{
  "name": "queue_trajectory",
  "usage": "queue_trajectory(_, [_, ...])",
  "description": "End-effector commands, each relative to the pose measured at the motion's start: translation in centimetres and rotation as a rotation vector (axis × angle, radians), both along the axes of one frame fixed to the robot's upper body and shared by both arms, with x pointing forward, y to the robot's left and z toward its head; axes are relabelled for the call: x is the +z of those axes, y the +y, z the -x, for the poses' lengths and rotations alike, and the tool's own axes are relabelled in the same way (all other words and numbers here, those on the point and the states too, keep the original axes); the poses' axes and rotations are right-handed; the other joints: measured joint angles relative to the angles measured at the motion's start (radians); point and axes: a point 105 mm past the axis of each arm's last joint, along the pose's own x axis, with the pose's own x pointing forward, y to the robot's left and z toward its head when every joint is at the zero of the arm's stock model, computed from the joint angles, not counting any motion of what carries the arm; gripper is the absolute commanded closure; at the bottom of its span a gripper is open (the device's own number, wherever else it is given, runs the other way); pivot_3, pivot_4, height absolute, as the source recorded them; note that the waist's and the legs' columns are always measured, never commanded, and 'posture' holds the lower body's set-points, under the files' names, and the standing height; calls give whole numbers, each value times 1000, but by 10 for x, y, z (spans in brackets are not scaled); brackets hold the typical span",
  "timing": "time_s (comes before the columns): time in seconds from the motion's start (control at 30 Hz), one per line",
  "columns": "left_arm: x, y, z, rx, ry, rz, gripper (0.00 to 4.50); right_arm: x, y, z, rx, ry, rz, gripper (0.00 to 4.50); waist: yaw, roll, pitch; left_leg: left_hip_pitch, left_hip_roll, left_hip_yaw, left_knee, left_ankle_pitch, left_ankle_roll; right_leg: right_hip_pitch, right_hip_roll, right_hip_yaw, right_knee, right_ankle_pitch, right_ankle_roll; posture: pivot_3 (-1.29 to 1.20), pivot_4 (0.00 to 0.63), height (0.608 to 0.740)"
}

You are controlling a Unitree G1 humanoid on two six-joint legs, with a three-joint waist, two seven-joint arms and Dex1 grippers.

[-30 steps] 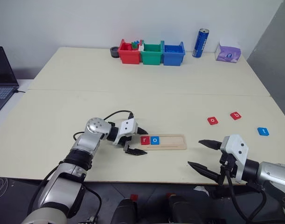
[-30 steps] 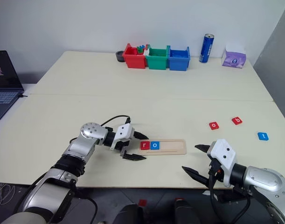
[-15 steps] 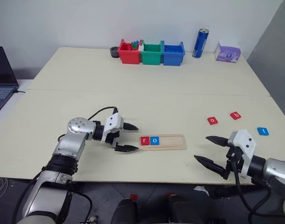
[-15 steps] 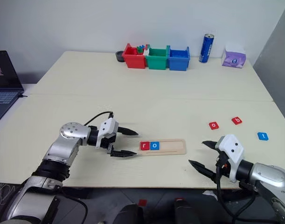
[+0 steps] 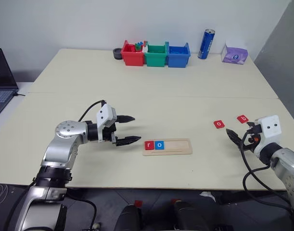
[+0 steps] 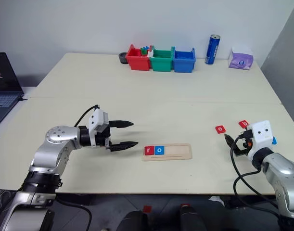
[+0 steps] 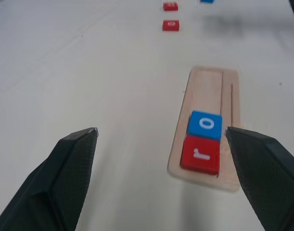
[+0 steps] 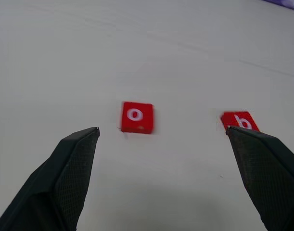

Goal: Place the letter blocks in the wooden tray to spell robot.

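Now left gripper (image 5: 129, 129) spread, level, pointing at wooden tray (image 5: 178, 147); right gripper (image 8: 166, 168) spread, facing red "o" block (image 8: 136, 117).

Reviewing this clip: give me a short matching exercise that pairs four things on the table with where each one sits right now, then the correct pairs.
Things:
1. red r block
2. red b block
3. blue can
4. left gripper

Places:
A. loose on the table near the right gripper
B. at the far edge, beside the blue bin
C. first slot of the wooden tray, next to the blue o block
D. open, just off the tray's r end

Pairs: 1-C, 2-A, 3-B, 4-D
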Motion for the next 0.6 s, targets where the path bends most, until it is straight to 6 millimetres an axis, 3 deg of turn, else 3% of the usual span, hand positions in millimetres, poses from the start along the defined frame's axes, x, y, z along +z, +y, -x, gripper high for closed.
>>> queue_trajectory(0.03, [11,-5,12,-35,-12,-14,32,11,-19,-23,-49,-40,20,0,-4,1,1,0,0,0,0,0,0,0,0,0,0,0,0,0,150,740])
queue_trajectory(0.3, [5,-6,25,-63,16,-60,32,10,-63,-75,-145,18,-32,0,-6,2,1,2,0,4,0,0,0,0,1,2,0,0,-1,0,150,740])
queue_trajectory(0.6, [-8,5,34,-48,38,-84,32,-12,-74,-98,-220,127,-113,0,-10,2,2,1,0,4,-2,0,0,0,0,2,-1,1,-1,0,150,740])
